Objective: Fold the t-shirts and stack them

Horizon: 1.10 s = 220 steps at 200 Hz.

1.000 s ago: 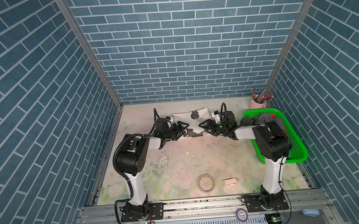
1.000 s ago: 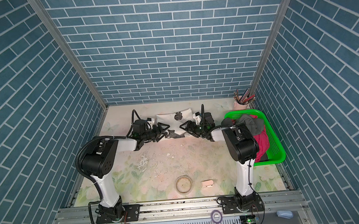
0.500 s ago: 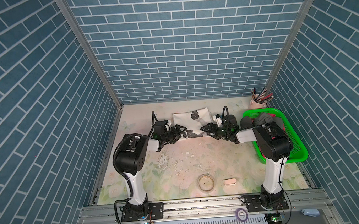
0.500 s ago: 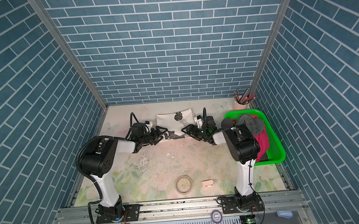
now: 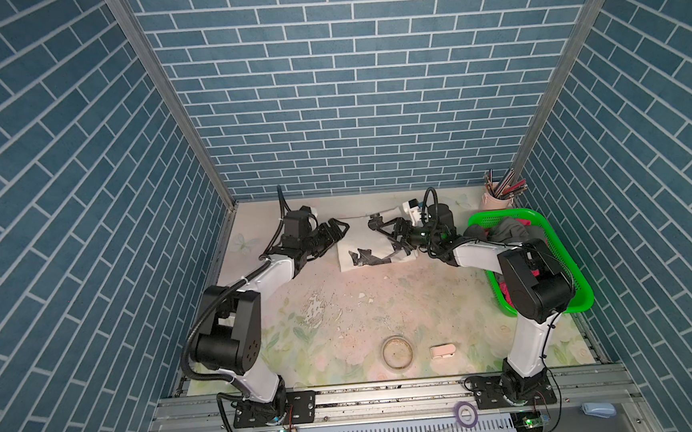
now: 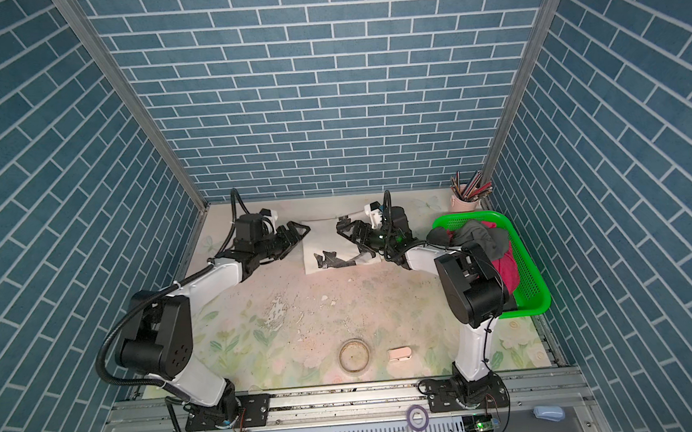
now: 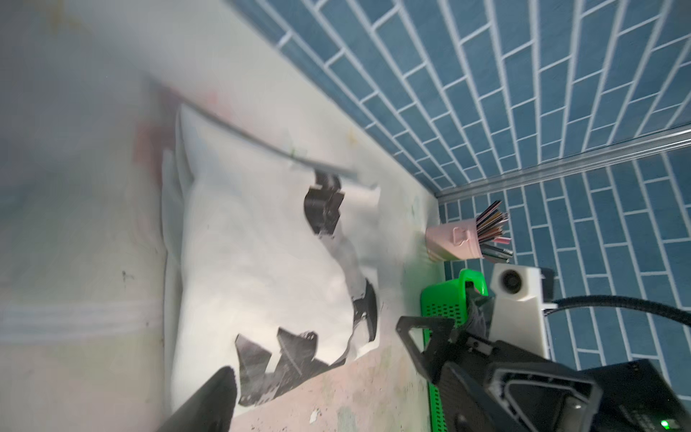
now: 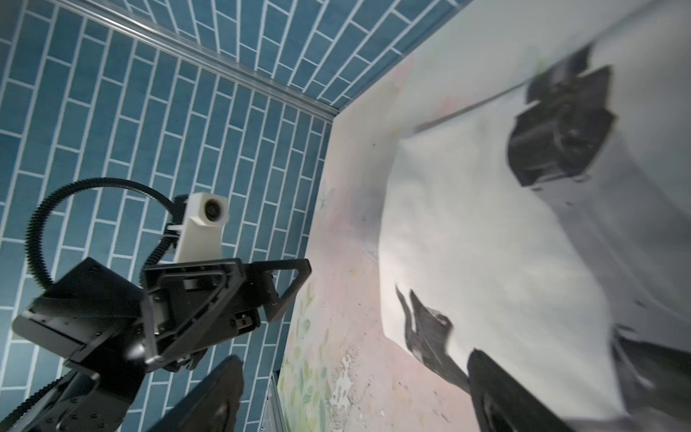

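A folded cream-white t-shirt (image 5: 365, 240) (image 6: 329, 243) with black printed figures lies flat at the back middle of the table. My left gripper (image 5: 339, 231) (image 6: 299, 233) hovers open at its left back corner and holds nothing. My right gripper (image 5: 384, 234) (image 6: 348, 235) (image 8: 351, 404) stands open over its right side, also holding nothing. In the left wrist view the shirt (image 7: 261, 262) spreads ahead of one dark finger (image 7: 209, 404). The right wrist view shows the shirt (image 8: 486, 243) and the left gripper (image 8: 224, 291) across from it. A dark grey t-shirt (image 5: 512, 230) (image 6: 479, 237) and a magenta one (image 6: 506, 272) lie crumpled in the basket.
A bright green mesh basket (image 5: 498, 214) (image 6: 469, 216) stands at the right wall, partly behind my right arm. A pink cup of pencils (image 5: 497, 202) (image 7: 454, 243) sits in the back right corner. A ring (image 5: 397, 351) and a small pink item (image 5: 442, 350) lie near the front edge.
Both open grippers have shifted from the shirt's near edge toward the back wall. More of the shirt's front part with its black print now shows. The shirt itself has stayed put.
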Motion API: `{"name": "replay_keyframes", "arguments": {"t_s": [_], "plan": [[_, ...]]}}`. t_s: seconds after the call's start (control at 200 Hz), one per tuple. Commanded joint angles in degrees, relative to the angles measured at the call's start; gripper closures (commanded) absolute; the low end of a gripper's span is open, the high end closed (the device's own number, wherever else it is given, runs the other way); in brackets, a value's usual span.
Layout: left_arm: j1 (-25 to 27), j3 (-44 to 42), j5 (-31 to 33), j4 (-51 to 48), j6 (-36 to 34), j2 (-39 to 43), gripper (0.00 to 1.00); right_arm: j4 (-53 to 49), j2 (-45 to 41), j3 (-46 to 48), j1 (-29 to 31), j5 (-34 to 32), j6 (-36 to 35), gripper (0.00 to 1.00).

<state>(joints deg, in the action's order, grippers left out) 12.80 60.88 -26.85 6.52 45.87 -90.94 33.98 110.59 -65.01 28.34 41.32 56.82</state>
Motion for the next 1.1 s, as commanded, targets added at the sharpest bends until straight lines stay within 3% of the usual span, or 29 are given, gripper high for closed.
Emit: {"name": "replay_keyframes", "arguments": {"t_s": [0.0,0.19,0.455,0.665,0.825,0.925,1.095], "plan": [[-2.67,-0.67,4.09,-8.14,-3.42,3.09,0.13,6.63,6.33,-3.25,3.36,0.27,5.75,0.06],[-4.89,-3.11,3.48,-9.58,-4.35,6.46,0.13,18.13,13.25,-0.91,4.88,-0.62,12.07,0.06],[-4.8,-5.6,0.93,-6.6,-2.52,6.18,0.13,19.63,16.65,1.95,4.9,-0.39,11.99,0.05],[-1.74,-6.0,-3.55,2.83,6.94,2.64,0.13,15.13,8.91,0.86,3.47,0.3,7.86,0.04],[1.48,-4.41,-6.22,12.29,15.8,-4.1,0.13,16.06,3.52,4.02,-0.18,-1.15,9.36,0.04],[3.22,-3.7,-6.12,18.16,20.28,-8.33,0.13,16.88,4.2,4.14,-1.73,-1.57,10.65,0.04],[5.83,-1.41,-4.67,22.54,22.15,-14.05,0.13,18.13,8.32,1.19,-2.94,-1.86,12.94,0.04]]}}
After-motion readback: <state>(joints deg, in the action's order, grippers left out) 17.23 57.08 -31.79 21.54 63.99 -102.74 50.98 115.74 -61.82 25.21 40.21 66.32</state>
